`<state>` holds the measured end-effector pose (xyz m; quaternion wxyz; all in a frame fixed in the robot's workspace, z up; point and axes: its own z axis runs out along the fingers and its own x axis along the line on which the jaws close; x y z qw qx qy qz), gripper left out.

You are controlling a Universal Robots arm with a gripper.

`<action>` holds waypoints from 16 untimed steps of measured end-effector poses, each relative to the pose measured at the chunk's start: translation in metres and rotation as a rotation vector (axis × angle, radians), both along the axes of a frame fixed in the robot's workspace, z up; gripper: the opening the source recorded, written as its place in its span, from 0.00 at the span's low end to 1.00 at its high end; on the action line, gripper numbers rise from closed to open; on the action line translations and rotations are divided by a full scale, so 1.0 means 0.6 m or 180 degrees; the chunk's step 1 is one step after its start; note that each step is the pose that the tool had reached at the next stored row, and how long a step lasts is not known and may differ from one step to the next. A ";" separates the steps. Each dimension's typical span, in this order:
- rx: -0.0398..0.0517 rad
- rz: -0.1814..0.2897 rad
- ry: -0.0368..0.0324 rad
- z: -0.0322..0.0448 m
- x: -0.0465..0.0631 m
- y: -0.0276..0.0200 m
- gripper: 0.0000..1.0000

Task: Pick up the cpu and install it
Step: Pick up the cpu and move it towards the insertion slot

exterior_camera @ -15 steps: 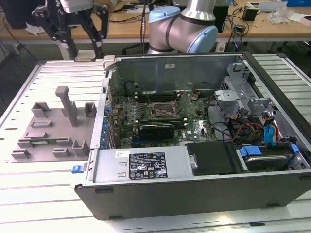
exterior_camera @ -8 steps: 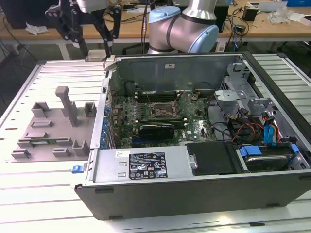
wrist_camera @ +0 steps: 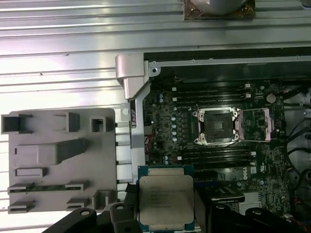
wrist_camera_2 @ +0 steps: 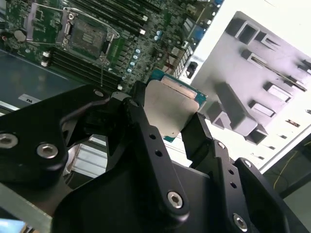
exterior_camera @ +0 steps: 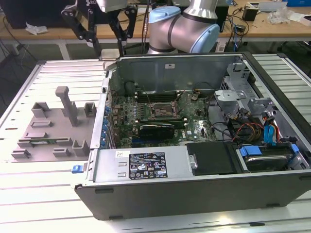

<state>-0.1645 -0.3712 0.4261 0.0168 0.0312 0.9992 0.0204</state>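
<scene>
Cpu [wrist_camera: 166,200] in pincer [wrist_camera: 167,213], apart from socket [wrist_camera: 217,126]

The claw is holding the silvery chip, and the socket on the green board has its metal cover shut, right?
Not quite. The claw does hold the cpu, but in the first wrist view the socket is open: its metal bracket is flipped aside, leaving the dark socket bare.

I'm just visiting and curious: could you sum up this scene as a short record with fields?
Claw: shut on the cpu
Cpu: held in the air, apart from the socket
Socket: open, no chip in it
Grey tray: beside the computer case, on the exterior view's left
</scene>
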 end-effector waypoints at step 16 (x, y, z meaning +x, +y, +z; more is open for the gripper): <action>0.0000 0.0000 0.0001 -0.016 0.034 0.0000 0.55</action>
